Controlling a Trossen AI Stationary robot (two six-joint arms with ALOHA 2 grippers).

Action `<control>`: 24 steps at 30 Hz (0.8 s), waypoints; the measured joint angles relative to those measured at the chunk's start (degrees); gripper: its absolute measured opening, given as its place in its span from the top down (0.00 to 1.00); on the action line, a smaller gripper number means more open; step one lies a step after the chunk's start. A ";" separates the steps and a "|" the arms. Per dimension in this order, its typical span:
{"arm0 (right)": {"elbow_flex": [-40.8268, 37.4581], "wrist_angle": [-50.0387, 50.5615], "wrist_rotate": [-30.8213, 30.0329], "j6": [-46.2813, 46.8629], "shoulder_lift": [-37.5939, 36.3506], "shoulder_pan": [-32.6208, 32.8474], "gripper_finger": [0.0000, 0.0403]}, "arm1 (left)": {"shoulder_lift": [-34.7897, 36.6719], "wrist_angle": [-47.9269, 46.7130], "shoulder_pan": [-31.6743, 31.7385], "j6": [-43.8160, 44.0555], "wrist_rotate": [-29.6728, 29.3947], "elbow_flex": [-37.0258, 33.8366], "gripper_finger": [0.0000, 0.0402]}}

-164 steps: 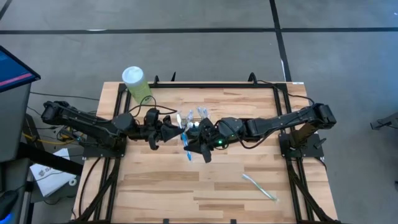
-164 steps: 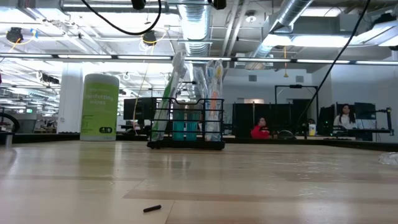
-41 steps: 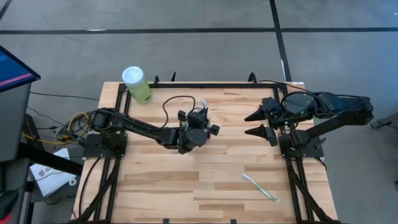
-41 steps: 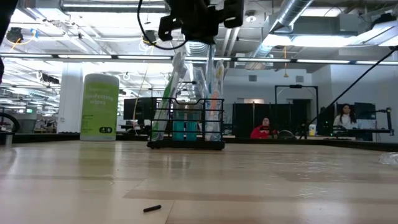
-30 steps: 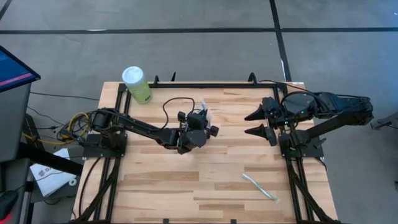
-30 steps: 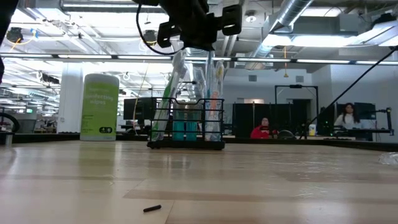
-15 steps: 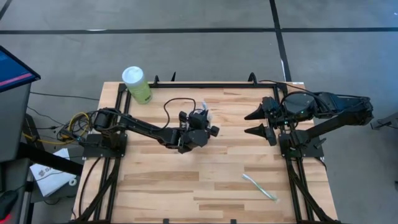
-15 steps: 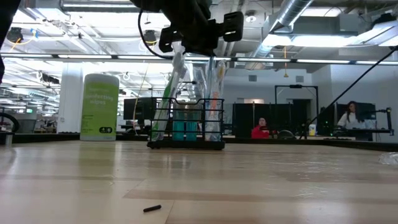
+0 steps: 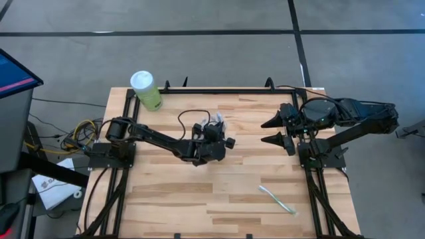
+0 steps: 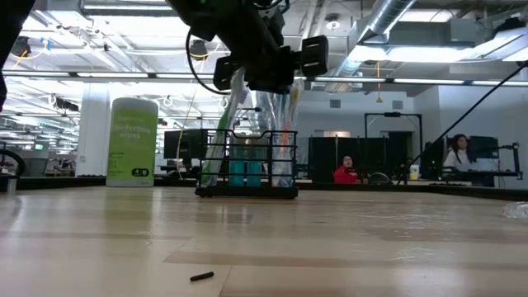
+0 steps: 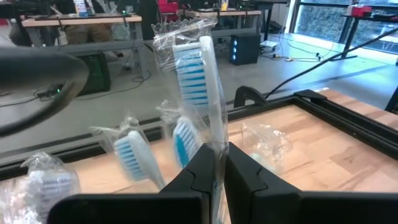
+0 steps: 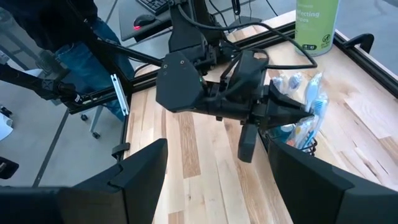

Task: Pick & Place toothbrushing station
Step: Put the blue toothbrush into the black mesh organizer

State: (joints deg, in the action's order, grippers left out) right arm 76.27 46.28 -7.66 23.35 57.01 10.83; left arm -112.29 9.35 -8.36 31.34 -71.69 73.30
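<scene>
**Left tool pinches a wrapped brush above the caddy**

Your toothbrushing station (image 10: 247, 163), a small black wire-mesh caddy, stands upright near the middle of the tabletop (image 9: 219, 192), with several plastic-wrapped toothbrushes sticking up out of it. Judge it light and stiff: the wire frame should not flex, but it is easily tipped, and the tall brushes make it top-heavy. The loose wrappers look slippery, so take hold of the wire rim or a side wall, not the brushes.

Your left tool (image 11: 219, 168) sits directly over the caddy, jaws squeezed narrow on the stem of one wrapped toothbrush (image 11: 198, 68) just below its blue bristles. Your right tool (image 9: 277, 131) waits well apart at the right edge of the tabletop, jaws spread wide and holding nothing. A spare toothbrush (image 9: 276, 200) lies flat near the front right, and a green canister (image 9: 145, 89) stands at the back left corner.

Against the frames from the last second or so, the left tool has dropped slightly and shifted sideways over the caddy; the right arm has not moved. Several seconds back, both tools crowded the caddy together.
</scene>
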 joint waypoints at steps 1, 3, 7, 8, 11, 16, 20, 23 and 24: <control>0.00 0.00 0.00 0.00 -0.02 0.01 0.33 | 0.02 0.05 0.03 0.04 0.08 0.00 0.99; 0.00 0.00 -0.01 -0.30 0.00 0.02 0.33 | 0.04 0.04 0.09 -0.35 0.13 0.00 0.99; 0.00 0.00 -0.20 -0.90 0.00 0.00 0.33 | 0.04 -0.02 0.09 -0.48 0.78 0.00 0.99; 0.00 0.00 -0.20 -1.06 0.00 -0.07 0.33 | 0.04 -0.16 0.09 -0.53 1.15 0.00 0.99; 0.00 0.00 -0.20 -1.39 0.00 -0.46 0.33 | 0.04 -0.43 0.09 -0.62 1.21 0.00 0.99; 0.00 0.00 -0.22 -1.78 0.00 -0.55 0.33 | 0.04 -0.70 0.09 -0.92 1.69 0.00 0.99; 0.00 0.00 -0.20 -1.92 0.00 -0.52 0.33 | 0.07 -0.95 0.09 -1.04 3.14 0.00 0.99; 0.00 0.00 -0.22 -2.37 0.00 -0.52 0.33 | 0.07 -1.77 0.09 -1.08 3.17 0.00 0.99; 0.00 0.00 -0.20 -2.38 0.00 -0.52 0.33 | 0.07 -1.91 0.09 -1.08 3.18 0.00 0.99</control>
State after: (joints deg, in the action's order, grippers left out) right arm 76.27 46.28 -7.86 20.97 57.01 10.31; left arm -112.22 7.45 -8.27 30.26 -68.51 73.30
